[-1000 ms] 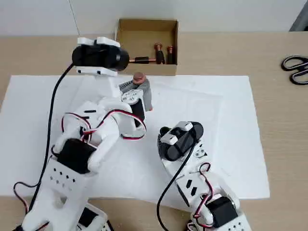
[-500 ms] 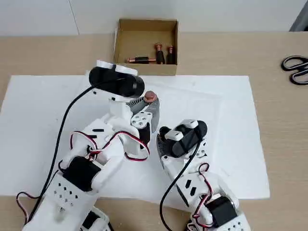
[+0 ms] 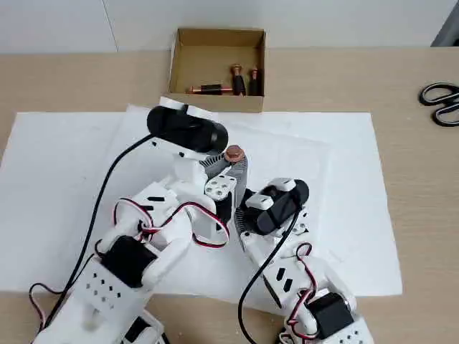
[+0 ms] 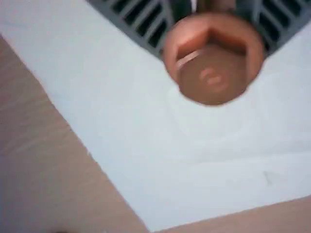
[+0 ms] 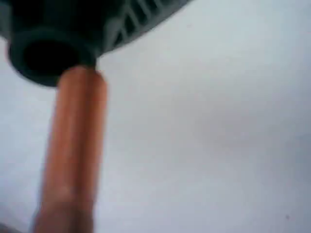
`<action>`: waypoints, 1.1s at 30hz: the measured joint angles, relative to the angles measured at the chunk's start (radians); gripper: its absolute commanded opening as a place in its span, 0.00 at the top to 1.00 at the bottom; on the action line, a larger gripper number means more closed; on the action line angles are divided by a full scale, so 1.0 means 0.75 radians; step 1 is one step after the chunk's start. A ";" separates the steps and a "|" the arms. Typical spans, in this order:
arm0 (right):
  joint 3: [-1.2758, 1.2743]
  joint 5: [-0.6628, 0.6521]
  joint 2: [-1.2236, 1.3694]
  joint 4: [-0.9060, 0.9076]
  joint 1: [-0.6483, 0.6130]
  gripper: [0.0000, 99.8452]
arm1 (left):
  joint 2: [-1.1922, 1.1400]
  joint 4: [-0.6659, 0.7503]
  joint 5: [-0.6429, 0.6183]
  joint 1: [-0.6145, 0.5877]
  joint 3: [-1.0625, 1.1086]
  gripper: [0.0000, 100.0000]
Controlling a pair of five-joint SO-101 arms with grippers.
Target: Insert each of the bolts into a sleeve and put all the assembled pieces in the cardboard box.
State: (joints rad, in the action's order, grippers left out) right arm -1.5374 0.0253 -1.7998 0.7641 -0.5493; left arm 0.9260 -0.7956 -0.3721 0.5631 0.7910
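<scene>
My left gripper (image 3: 231, 166) is shut on a copper bolt (image 3: 234, 153), whose hex head (image 4: 214, 58) sits between the grey ribbed fingers (image 4: 131, 19). It hovers over the white sheet, right beside the right arm's wrist (image 3: 272, 206). In the right wrist view a black sleeve (image 5: 46, 53) is held under a grey finger (image 5: 141, 14). The bolt's copper shaft (image 5: 73, 145) sits at the sleeve's open mouth, slightly off its centre. The cardboard box (image 3: 181, 68) stands at the back with three assembled pieces (image 3: 237, 80) inside.
A white paper sheet (image 3: 344, 172) covers the middle of the wooden table. Black scissors (image 3: 441, 100) lie at the far right edge. The two arms stand close together near the front centre.
The left arm has carried the bolt away from the box, forward and to the right, up against the right arm. The right arm has hardly moved.
</scene>
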 measured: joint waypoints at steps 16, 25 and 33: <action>0.000 0.000 0.000 0.000 -0.029 1.00 | 0.012 0.084 0.000 0.004 0.076 0.99; 0.000 0.000 0.000 0.000 -0.035 1.00 | 0.012 -0.004 0.000 0.008 0.094 0.99; -0.008 0.002 0.000 0.000 -0.037 1.00 | 0.014 -0.002 0.000 0.014 0.215 0.99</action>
State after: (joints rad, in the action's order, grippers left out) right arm -1.5436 0.0269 -1.7998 0.7641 -0.5769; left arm 0.9367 -0.7971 -0.3721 0.5738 0.9521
